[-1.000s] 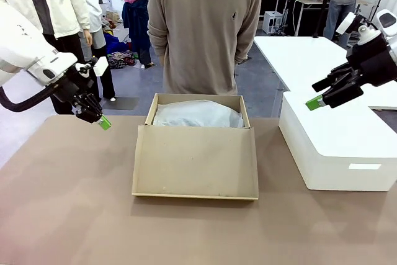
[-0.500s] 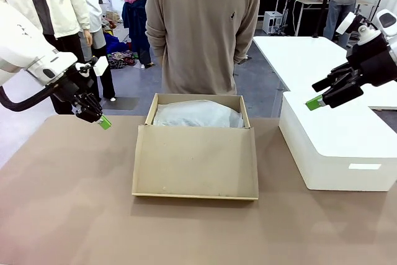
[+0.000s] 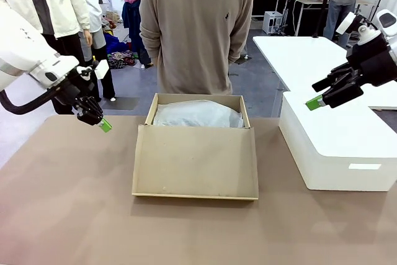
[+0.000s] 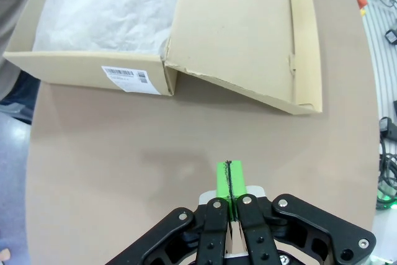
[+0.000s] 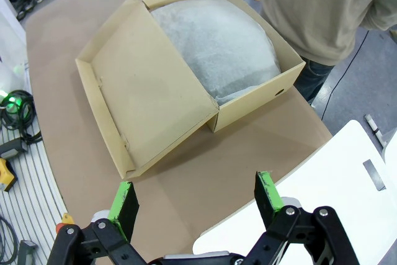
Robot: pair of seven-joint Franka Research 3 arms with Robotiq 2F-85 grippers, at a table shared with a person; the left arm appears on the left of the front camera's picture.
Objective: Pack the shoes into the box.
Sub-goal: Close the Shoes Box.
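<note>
The box [image 3: 195, 162], its lid flap folded out toward the near edge and white tissue paper [image 3: 197, 115] inside, sits mid-tabletop [image 3: 68, 203] by the far edge, with the left claw [image 3: 104, 124] pressed together above the far-left corner and the right claw [image 3: 314, 95] spread above the white block [image 3: 338, 147].

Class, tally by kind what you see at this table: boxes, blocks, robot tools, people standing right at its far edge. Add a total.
Open rectangular tan cardboard shoebox, white tissue inside: 1
Smooth white block: 1
Black tools with green pads: 2 (left tool shut, right tool open)
Person in a beige sweater: 1
Total: 5
</note>
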